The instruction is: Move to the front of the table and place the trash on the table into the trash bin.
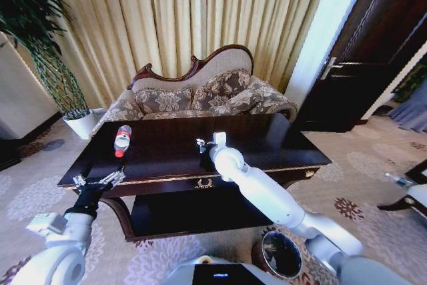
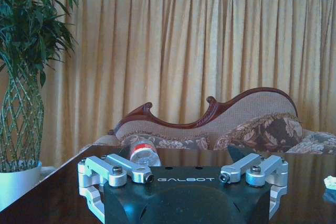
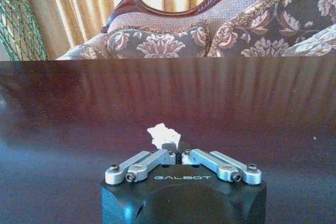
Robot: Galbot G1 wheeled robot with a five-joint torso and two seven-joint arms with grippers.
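One dark table (image 1: 280, 139) stands in front of one carved-back sofa (image 1: 200, 91), which carries patterned cushions, at least three of them. On the tabletop lies one plastic bottle (image 1: 122, 140) with a red label, and one crumpled white scrap (image 3: 164, 134); the left wrist view shows the same scrap (image 2: 331, 181) at its right edge. One round trash bin (image 1: 281, 254) sits on the carpet. One potted plant (image 1: 40, 45) stands in one white pot (image 1: 81, 123). Two grippers: left gripper (image 1: 100, 180), right gripper (image 1: 207, 143). One dark door (image 1: 373, 51).

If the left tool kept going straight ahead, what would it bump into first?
Most likely the sofa's back, passing over the bottle lying on the table just ahead of the open left tool; depth is hard to judge.
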